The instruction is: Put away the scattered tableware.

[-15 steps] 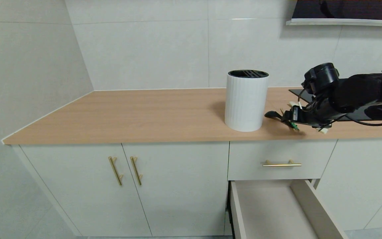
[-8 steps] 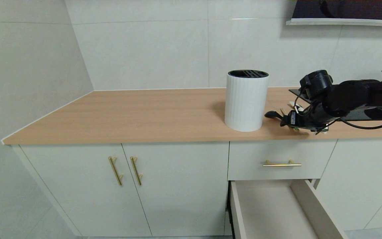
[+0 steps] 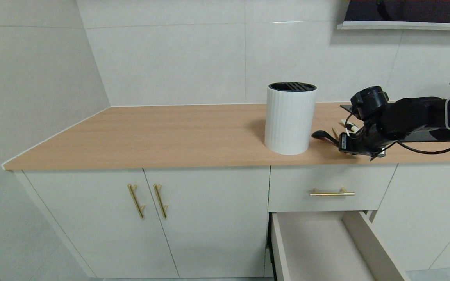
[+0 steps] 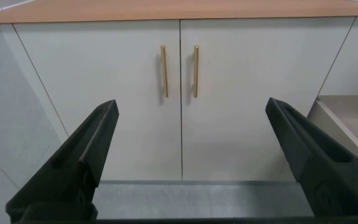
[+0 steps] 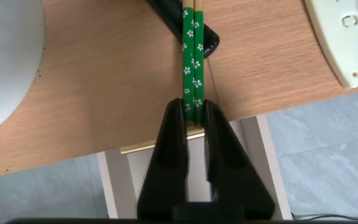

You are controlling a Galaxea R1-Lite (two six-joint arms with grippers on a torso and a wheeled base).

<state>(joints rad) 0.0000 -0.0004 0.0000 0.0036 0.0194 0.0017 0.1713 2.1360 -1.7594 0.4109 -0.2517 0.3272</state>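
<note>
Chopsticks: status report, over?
Right gripper shut on chopsticks at the counter's front edge. Left gripper open, low by the cabinet doors. Black utensil under the chopsticks, white holder close beside.

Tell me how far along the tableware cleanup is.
Done: the lower drawer stands open. In hand: the right gripper is shut on a pair of green chopsticks at the counter's front edge, near the white holder. Remaining: storing them, then the black utensil lying under them. The left gripper hangs open before the cabinet doors.

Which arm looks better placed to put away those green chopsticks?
Right: the right gripper is shut on the chopsticks beside the white holder; the left gripper hangs open, low before the cabinet doors.
</note>
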